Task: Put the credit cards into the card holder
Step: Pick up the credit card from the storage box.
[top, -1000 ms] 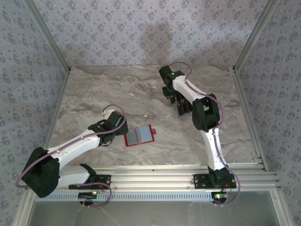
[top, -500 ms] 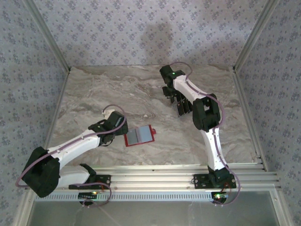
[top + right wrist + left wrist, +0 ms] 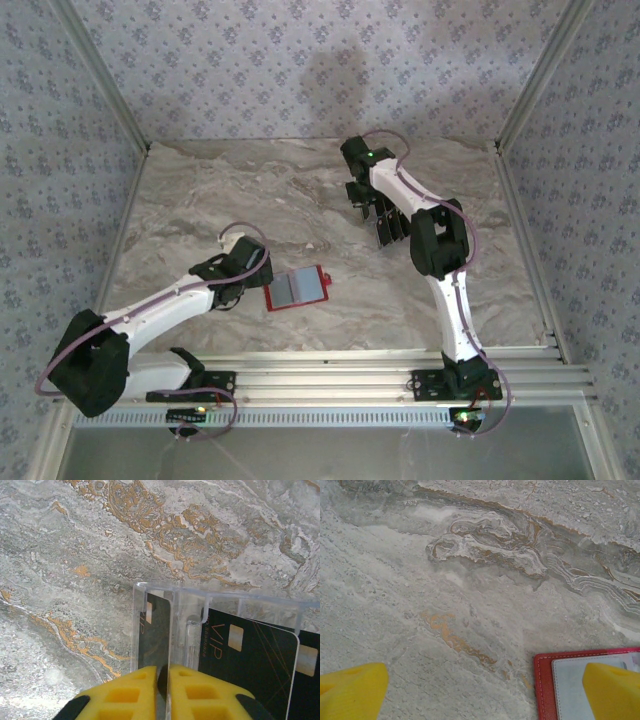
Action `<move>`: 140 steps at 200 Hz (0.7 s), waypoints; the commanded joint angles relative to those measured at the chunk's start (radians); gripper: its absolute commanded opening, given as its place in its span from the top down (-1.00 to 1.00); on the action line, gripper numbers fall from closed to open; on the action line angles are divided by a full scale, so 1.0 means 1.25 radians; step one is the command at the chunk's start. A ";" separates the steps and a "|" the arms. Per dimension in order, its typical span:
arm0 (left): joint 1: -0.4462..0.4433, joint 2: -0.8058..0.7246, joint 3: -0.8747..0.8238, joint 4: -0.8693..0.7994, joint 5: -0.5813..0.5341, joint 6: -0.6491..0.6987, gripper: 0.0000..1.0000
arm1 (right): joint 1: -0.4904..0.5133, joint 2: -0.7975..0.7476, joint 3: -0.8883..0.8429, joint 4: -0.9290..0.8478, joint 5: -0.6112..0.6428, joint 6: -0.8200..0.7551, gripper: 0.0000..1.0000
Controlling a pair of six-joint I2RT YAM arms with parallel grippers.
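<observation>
Right gripper pinched on a credit card standing in a clear rack at 1 o'clock on table; left gripper wide apart, one finger over red card holder near 7 o'clock.

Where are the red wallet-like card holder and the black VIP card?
Red wallet-like card holder (image 3: 297,288): top external view, its grey inner pocket.
Black VIP card (image 3: 247,667): right wrist view, middle of its face.
</observation>
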 commanded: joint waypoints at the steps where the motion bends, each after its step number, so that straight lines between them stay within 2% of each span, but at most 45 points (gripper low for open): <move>1: 0.006 0.008 0.023 0.009 0.010 0.011 -1.00 | -0.007 -0.012 0.022 -0.024 -0.014 -0.001 0.77; 34: 0.006 0.008 0.025 0.007 0.010 0.016 -0.99 | -0.016 -0.015 0.025 -0.028 -0.043 -0.002 1.00; 140: 0.006 0.004 0.044 -0.040 0.041 0.055 -1.00 | -0.016 -0.162 -0.013 0.023 -0.141 0.043 1.00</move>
